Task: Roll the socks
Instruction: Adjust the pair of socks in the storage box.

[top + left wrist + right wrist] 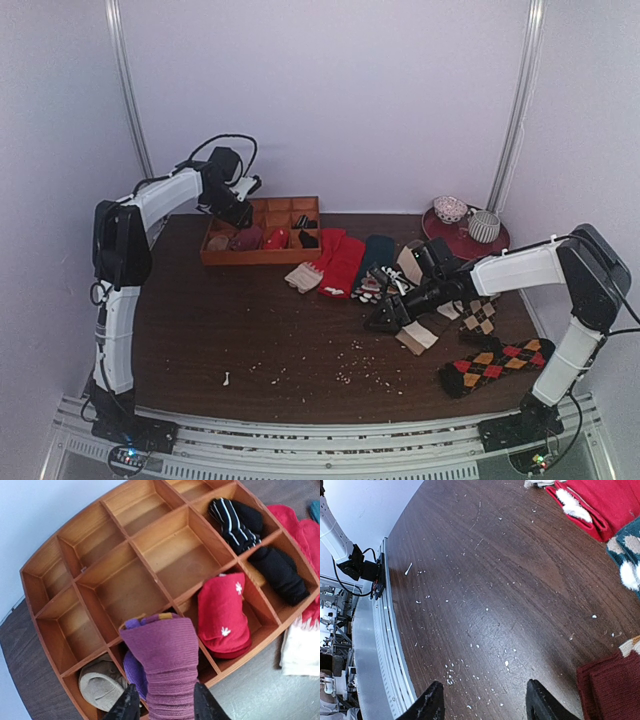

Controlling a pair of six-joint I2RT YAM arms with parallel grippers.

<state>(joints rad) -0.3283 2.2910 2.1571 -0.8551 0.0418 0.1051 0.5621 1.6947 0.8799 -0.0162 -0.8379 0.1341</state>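
so, the purple sock (167, 660) is already a chunky roll, orange-yellow cuff edge showing at its far end. it sits between the left gripper (167, 705) fingers over the wooden tray (145, 570), at a front-row cell. jaws look pinched onto both sides of the roll, i.e. grasping it. whether its tip rests on the cell floor, can't tell.

handling, my guess: light, soft ribbed knit, squashy, grippy rather than slick, nothing fragile. main risk is the roll springing loose or snagging a divider when let go. best hold is across the thick middle of the bundle, not the cuff or a loose layer, w/ enough squeeze to keep the layers together.

tray contents, front row l to r in the left wrist view: beige-brown roll (100, 685), the purple one, red roll (222, 615) w/ small white marks, black roll (280, 572). striped black roll (235, 522) is one cell behind that. other cells in view hold nothing.

right gripper (485, 687) hangs over bare table (495, 580), jaws apart, nothing between them. flat socks lie near it, incl. red socks (340, 262) & an argyle pair (495, 362).
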